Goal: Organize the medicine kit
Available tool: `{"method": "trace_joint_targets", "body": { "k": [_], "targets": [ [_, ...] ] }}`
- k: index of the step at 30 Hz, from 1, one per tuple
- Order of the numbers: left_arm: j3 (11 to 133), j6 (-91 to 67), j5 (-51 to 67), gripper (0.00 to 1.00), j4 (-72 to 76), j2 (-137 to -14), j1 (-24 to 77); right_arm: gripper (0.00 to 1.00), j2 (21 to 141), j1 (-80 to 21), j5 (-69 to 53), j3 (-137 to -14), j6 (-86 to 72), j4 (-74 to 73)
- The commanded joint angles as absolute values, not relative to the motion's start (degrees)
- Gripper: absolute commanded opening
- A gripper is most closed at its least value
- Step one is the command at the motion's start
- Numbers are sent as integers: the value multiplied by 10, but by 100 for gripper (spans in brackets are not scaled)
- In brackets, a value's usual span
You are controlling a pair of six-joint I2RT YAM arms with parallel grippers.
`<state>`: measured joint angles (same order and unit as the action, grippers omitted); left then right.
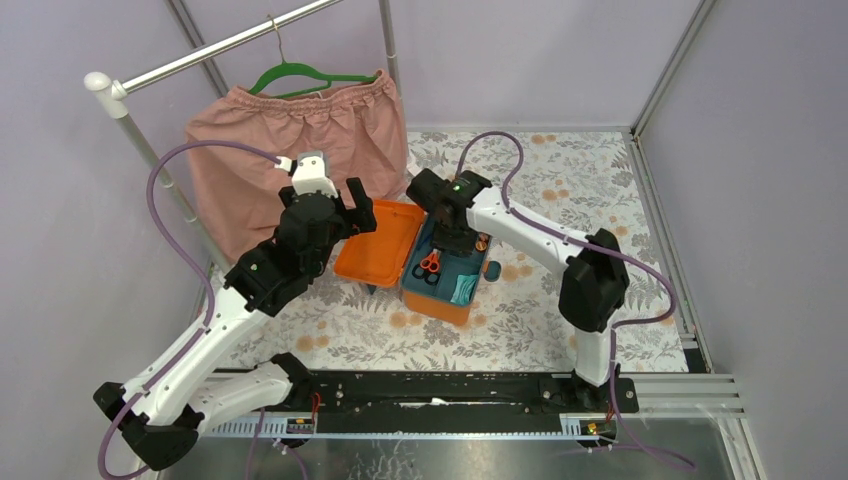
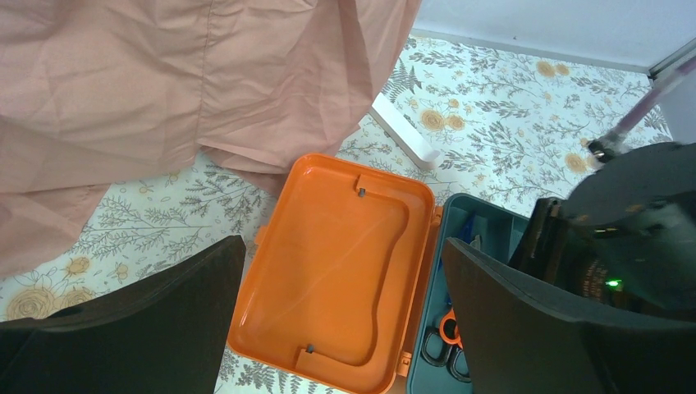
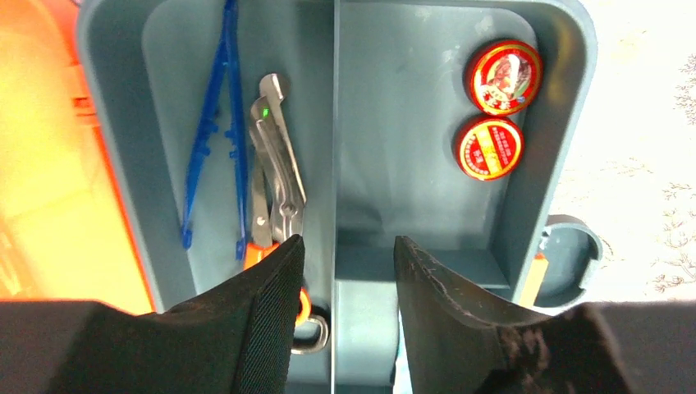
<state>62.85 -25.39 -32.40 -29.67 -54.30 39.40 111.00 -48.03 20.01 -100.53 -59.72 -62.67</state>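
Observation:
The medicine kit lies open on the floral cloth, its orange lid flat to the left of the dark teal tray. My left gripper hangs open above the lid, holding nothing. Inside the tray, my right gripper has its fingers apart on either side of the centre divider, gripping nothing. The left compartment holds blue tweezers and orange-handled scissors. Two round red tins sit in the right compartment.
A pink garment on a green hanger hangs from a metal rack at the back left, just behind the lid. The rack's white foot rests on the cloth. A teal packet lies at the tray's near end.

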Motion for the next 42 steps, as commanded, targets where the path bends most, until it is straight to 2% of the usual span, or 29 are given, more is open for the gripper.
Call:
{"method": "trace_joint_targets", "body": {
  "k": [1,9,15,17,21,27,35,42],
  "targets": [
    [630,-248,-340,99,-300,-545,397,53,1043,-479,198,-1040,-580,-631],
    [641,-260,-328,99,-317,-550,391,56,960,-479,226,-1016,-535,-590],
    [633,-284,-228,99,-329,-566,336,60,826,-463,301,-879,-470,-472],
    [624,-291,-182,99,-327,-576,304,61,782,-435,281,-810,-460,-431],
    [604,-305,-88,99,-308,-610,236,63,728,-354,159,-728,-427,-375],
    [573,-315,49,99,-265,-668,145,72,746,-340,146,-725,-348,-379],
    [566,-309,19,99,-262,-738,118,77,778,-328,128,-718,-309,-362],
    [576,-295,58,99,-245,-787,110,79,772,-311,59,-664,-319,-321]
  ]
}}
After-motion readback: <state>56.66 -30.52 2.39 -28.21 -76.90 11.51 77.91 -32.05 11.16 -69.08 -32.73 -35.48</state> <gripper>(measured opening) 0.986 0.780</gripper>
